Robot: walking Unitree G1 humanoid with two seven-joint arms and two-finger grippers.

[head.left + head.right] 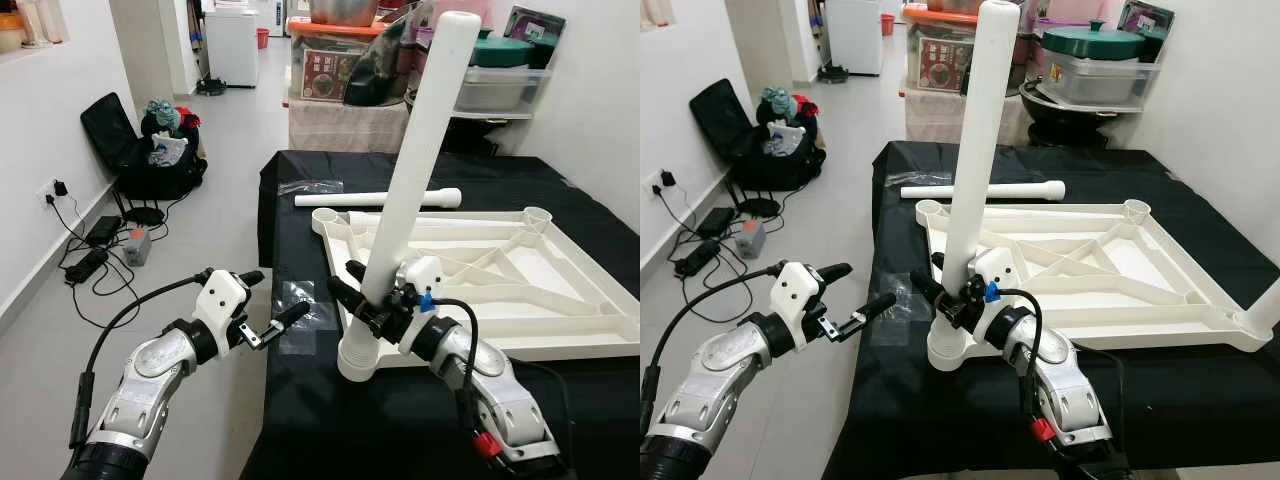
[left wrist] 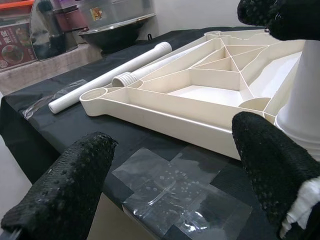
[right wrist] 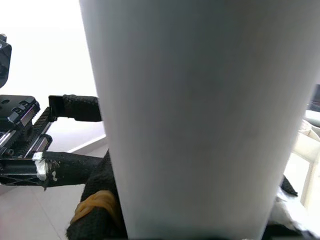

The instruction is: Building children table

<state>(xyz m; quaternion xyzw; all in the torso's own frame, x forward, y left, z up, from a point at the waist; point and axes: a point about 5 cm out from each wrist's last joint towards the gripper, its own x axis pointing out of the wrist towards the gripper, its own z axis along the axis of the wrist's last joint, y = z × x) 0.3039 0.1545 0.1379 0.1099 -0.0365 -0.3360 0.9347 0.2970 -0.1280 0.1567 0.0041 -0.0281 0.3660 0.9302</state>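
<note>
the white table leg [image 1: 415, 160] is standing nearly upright, leaning a little, with its flanged foot seated on the near left corner socket [image 1: 358, 358] of the upturned white tabletop frame [image 1: 520, 280]. the frame is lying ribbed side up on a table draped in black cloth [image 1: 330, 420], its other round corner sockets facing up. the right gripper [image 1: 365, 295] is pinching the leg low on its shaft, just above the socket, its black fingers pressed against either side of the tube; in the right wrist view the leg's pale surface [image 3: 200, 115] is sitting right against the camera, with a black finger [image 3: 100, 200] at its edge.

the left gripper [image 1: 268, 305] is hovering off the table's left edge, near the leg but apart from it, its two black fingers spread wide with nothing between them. in the left wrist view its fingers [image 2: 65, 185] are framing the frame's near rail and a sheet of clear plastic [image 2: 175, 190] lying flat on the cloth.

a second loose leg [image 1: 375, 199] is lying on its side on the cloth just beyond the frame's far rail. farther back, storage bins and pots [image 1: 500, 70] are sitting on a shelf, and on the floor to the left a black bag [image 1: 140, 150] with clothes and a tangle of cables [image 1: 95, 250] are resting by the wall.
</note>
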